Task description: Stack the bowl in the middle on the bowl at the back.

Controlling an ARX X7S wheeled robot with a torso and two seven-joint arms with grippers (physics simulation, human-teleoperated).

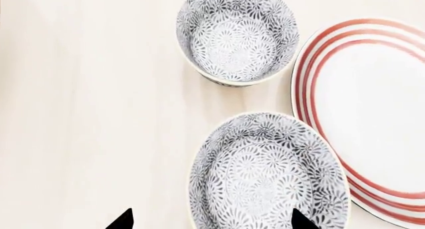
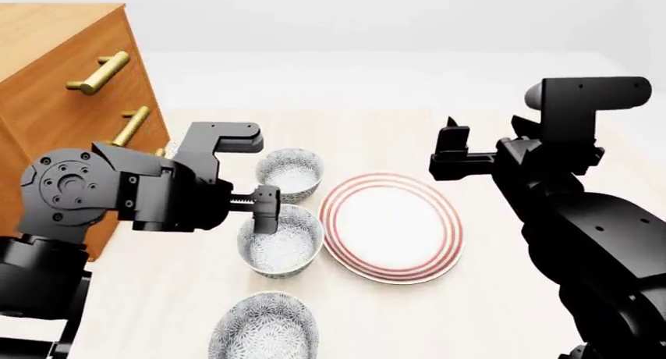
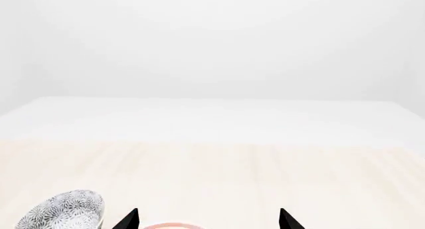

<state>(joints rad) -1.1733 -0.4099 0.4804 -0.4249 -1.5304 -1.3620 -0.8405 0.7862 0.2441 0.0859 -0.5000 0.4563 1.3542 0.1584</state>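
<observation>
The bowl in the middle (image 2: 281, 248) is speckled grey and white and fills the lower part of the left wrist view (image 1: 265, 174). My left gripper (image 2: 262, 211) hangs open just above it, its fingertips (image 1: 302, 221) straddling the bowl's left rim without touching it. The bowl at the back (image 2: 289, 172), of the same pattern (image 1: 236, 35), stands a short gap beyond. My right gripper (image 2: 453, 144) is open and empty, raised over the far side of the plate. In its wrist view the back bowl (image 3: 63, 209) peeks in at the low corner.
A flat white plate with red rings (image 2: 391, 226) lies right beside both bowls (image 1: 371, 114). A third speckled bowl (image 2: 262, 332) sits nearest me. A wooden drawer cabinet (image 2: 52, 86) with brass handles stands at the table's left.
</observation>
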